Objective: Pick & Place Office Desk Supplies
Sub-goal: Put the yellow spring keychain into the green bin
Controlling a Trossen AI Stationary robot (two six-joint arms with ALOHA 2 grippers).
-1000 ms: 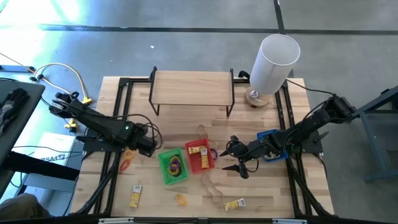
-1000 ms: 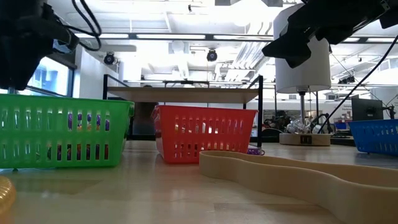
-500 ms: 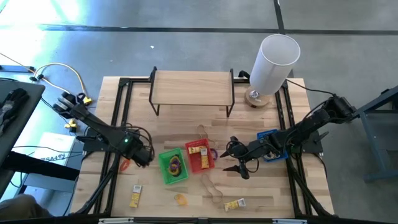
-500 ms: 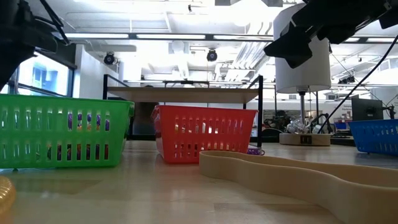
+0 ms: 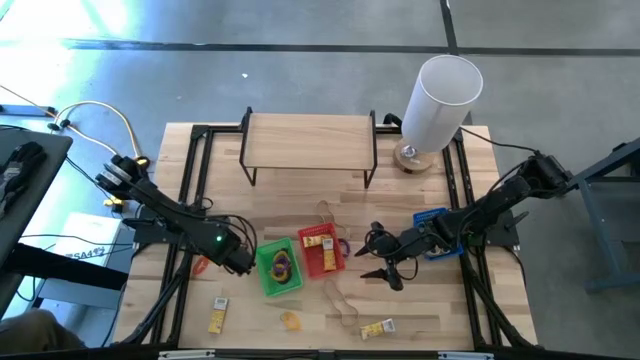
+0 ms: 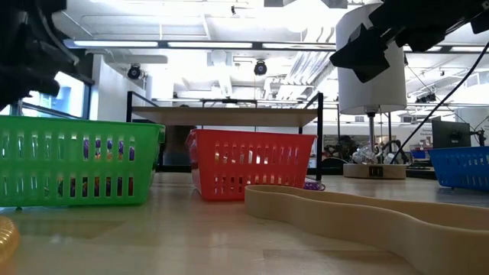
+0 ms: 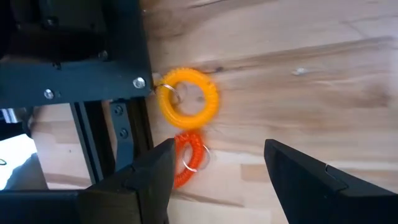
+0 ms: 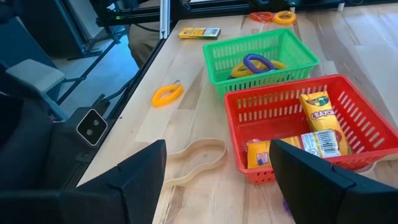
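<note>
My left pincer (image 7: 214, 180) is hovering open over two coiled plastic rings.
The yellow ring (image 7: 188, 99) and orange ring (image 7: 189, 158) are lying touching each other near the wooden surface's (image 5: 430, 310) left edge, beside the green basket (image 5: 277, 268); my right pincer (image 5: 383, 268) is hanging open near the red basket (image 5: 322, 252).

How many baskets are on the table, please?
3: a green basket at the table's front middle, a red basket beside it, and a blue basket further right, partly hidden under the right arm.
</note>
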